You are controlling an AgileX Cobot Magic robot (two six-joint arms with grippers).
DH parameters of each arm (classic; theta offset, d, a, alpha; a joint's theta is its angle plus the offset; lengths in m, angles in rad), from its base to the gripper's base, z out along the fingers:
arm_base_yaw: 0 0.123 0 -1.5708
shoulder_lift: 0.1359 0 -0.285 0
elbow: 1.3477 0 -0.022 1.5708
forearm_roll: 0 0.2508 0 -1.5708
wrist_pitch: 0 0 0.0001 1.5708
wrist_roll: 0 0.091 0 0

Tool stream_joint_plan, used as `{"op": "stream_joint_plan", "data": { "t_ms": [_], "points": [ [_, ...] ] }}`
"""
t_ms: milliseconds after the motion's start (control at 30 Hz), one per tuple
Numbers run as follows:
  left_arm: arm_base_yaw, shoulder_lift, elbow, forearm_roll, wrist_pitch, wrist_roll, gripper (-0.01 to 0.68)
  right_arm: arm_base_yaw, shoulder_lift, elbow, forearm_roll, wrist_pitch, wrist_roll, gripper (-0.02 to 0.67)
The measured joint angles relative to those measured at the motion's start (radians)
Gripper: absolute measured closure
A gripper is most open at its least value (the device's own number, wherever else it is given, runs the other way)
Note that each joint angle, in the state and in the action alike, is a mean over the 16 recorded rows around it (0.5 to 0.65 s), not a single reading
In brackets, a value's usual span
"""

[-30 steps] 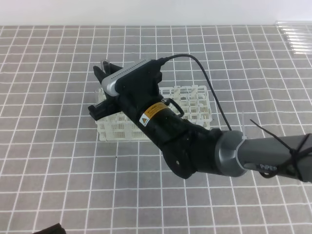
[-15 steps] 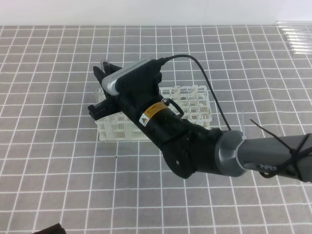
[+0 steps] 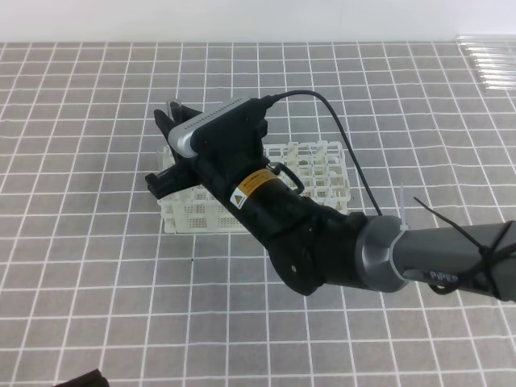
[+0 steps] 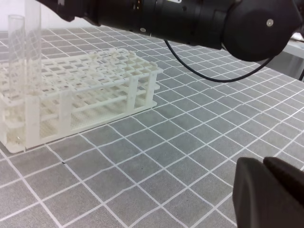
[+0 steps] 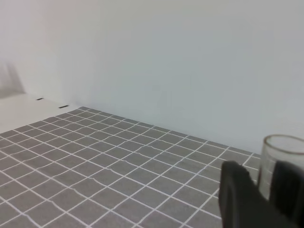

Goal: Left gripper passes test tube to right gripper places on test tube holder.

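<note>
Holds the tube (image 5: 284, 148) upright in the right gripper (image 5: 261, 171), both fingers pressed against the glass just under the open rim. Hangs over the left end of the rack (image 3: 314, 173), which sits around the middle of the table (image 3: 97, 266), well away from every edge. Looks, from the left wrist view, as if the rounded end is already down through a left-end hole, though cannot say so for certain. Keeps the left gripper (image 4: 264, 165) low at the table's near edge, shut with nothing in it, well apart from the rack. Suggests the handover is done and only seating and release remain. Expect thin, clear glass: very light, stiff, smooth enough to slip, and quick to crack under a hard squeeze or a knock against the plastic lattice. Best taken high on the straight wall, as here, leaving the lower length free to enter a hole. Keep it vertical, lower gently without scraping the hole's edges, and let go only once the bottom rests on the lower tier.
</note>
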Motion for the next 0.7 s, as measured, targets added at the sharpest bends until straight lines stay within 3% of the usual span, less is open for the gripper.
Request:
{"op": "stream_joint_plan", "data": {
  "t_ms": [700],
  "points": [
    [0.000, 0.001, 0.001, 0.000, 0.002, 0.000, 0.673, 0.000, 0.020, 0.000, 0.000, 0.000, 0.002, 0.551]
  ]
}}
